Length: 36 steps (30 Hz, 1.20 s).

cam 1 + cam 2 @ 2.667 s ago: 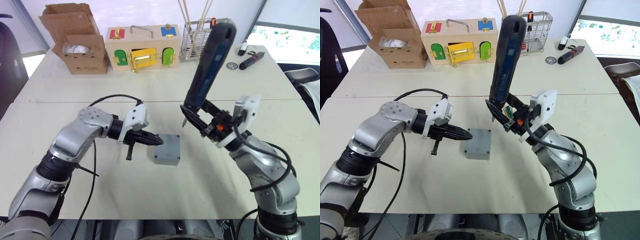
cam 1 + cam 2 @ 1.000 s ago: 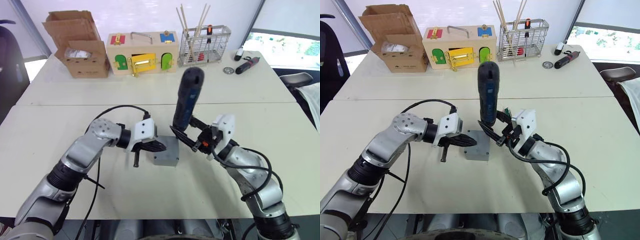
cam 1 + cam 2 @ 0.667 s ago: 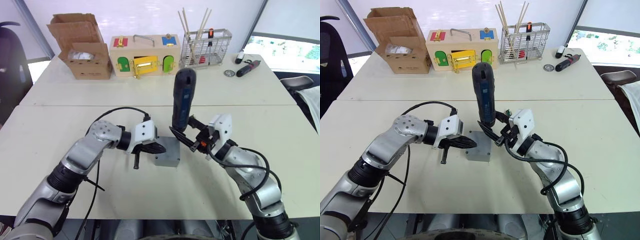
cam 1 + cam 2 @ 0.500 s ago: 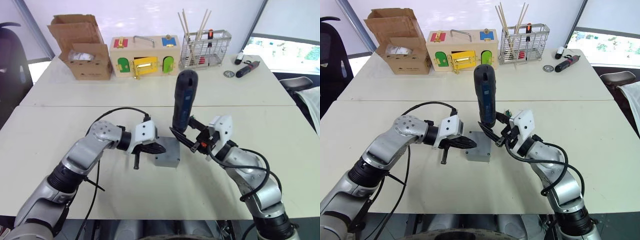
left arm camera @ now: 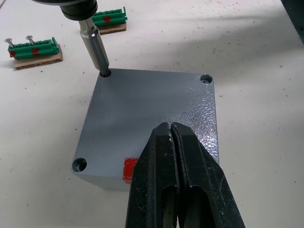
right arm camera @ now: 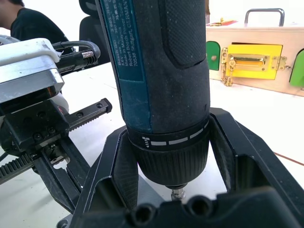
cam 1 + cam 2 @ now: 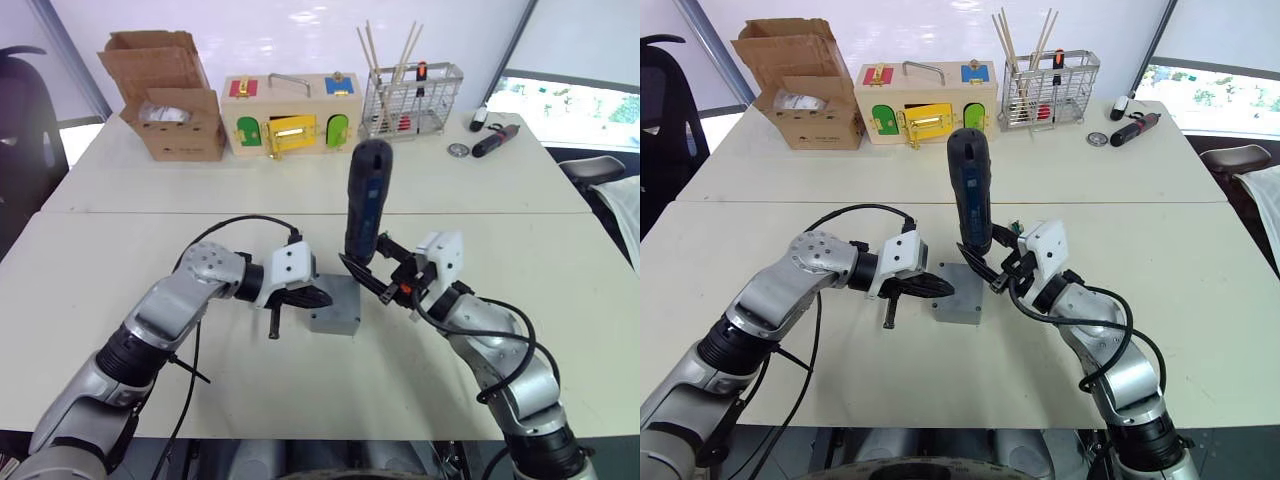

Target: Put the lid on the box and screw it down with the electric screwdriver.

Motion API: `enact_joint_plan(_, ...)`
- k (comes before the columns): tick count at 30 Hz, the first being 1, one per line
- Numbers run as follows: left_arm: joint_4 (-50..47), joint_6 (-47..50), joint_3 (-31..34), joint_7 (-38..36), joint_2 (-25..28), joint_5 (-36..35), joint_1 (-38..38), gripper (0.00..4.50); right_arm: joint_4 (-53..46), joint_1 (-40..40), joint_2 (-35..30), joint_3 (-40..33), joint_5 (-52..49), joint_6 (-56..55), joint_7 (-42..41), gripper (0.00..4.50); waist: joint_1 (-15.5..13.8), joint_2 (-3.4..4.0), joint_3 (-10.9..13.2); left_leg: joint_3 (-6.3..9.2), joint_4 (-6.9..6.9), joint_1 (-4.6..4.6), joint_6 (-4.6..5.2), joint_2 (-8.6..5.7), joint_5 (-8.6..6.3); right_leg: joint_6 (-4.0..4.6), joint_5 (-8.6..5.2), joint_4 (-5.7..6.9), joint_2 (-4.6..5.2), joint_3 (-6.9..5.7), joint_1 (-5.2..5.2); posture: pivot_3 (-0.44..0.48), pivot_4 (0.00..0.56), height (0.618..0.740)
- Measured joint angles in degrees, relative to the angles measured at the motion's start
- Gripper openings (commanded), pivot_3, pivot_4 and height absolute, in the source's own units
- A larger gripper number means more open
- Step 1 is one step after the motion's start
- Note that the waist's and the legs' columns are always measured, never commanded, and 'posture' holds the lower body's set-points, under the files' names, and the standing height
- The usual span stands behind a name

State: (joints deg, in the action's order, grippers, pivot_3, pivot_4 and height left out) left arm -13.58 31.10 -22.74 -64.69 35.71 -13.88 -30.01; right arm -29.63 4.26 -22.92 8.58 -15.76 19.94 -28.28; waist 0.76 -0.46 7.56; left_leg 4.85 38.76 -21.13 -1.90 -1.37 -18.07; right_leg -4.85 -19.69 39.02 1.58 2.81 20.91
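Observation:
The grey box (image 7: 332, 322) sits mid-table with the lid (image 5: 152, 104) lying flush on top; a red mark shows on the lid's left edge. My left gripper (image 5: 171, 127) is shut, its tips resting on the lid's left side. My right gripper (image 7: 375, 275) is shut on the electric screwdriver (image 7: 365, 205), a black and dark-blue tool held upright over the box's far right corner. Its bit (image 5: 97, 50) stands in one far corner hole of the lid. The other corner holes that show are open.
Two green terminal blocks (image 5: 33, 47) with screws lie on the table beyond the box. At the back stand a cardboard box (image 7: 165, 100), a wooden box with coloured latches (image 7: 288, 112) and a wire basket (image 7: 410, 90). A small dark tool (image 7: 495, 140) lies far right.
The right arm has brought the screwdriver down from a raised tilt to upright at the lid's corner. The left gripper moved down onto the lid. Hardly anything moved in the last half second.

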Motion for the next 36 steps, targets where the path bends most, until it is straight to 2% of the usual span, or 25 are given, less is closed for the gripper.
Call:
enact_joint_plan(15, 0.0, 0.1, 0.0, 0.1, 0.0, 0.0, 0.0, 0.0, 0.2, 0.0, 0.1, 0.2, 0.0, 0.0, 0.7, 1.83, 0.0, 0.0, 0.0, 0.01, -0.13, 0.16, 0.0, 0.0, 0.0, 0.01, -0.01, -0.13, 0.02, 0.0, -0.17, 0.0, 0.15, 0.74)
enact_joint_plan(20, 0.1, 0.6, -0.1, 0.0, 0.0, 0.0, 0.0, 0.0, 0.5, 0.0, 0.1, 0.4, 0.0, 0.0, 0.7, 1.83, 0.0, 0.02, 0.0, 0.0, -0.74, 0.8, -0.01, 0.0, 0.0, 0.02, 0.0, -0.74, 0.05, 0.01, -0.73, 0.0, 0.15, 0.74)
enact_joint_plan(29, 0.0, 0.6, 0.3, -0.1, 0.1, -0.4, 0.0, 0.0, 0.6, 1.3, -0.2, -1.5, -1.8, -1.1, -0.7, 1.83, -0.1, 0.13, 0.1, -0.01, -0.79, 0.59, -0.01, -0.02, 0.0, 0.02, 0.0, -0.93, 0.11, 0.01, -0.62, 0.0, 0.15, 0.74)
enact_joint_plan(33, 0.6, 0.6, 1.8, -1.3, 0.4, -1.6, 0.0, 0.0, -2.9, 4.4, -3.7, -5.3, -7.5, 4.9, -2.7, 1.83, 0.0, 0.49, 0.6, -0.01, -0.73, 0.03, -0.04, -0.02, 0.02, 0.01, 0.02, -0.87, 0.12, 0.01, -0.09, 0.0, 0.15, 0.74)
enact_joint_plan(36, 1.1, 0.7, 2.8, -2.6, 0.8, -2.9, 0.3, 0.0, -5.9, 9.0, -5.6, -8.8, -12.7, 9.7, -2.8, 1.83, 0.0, 0.5, 0.6, 0.0, -0.71, -0.44, -0.09, -0.01, 0.05, 0.01, 0.02, -0.75, 0.1, 0.0, 0.46, 0.0, 0.15, 0.74)
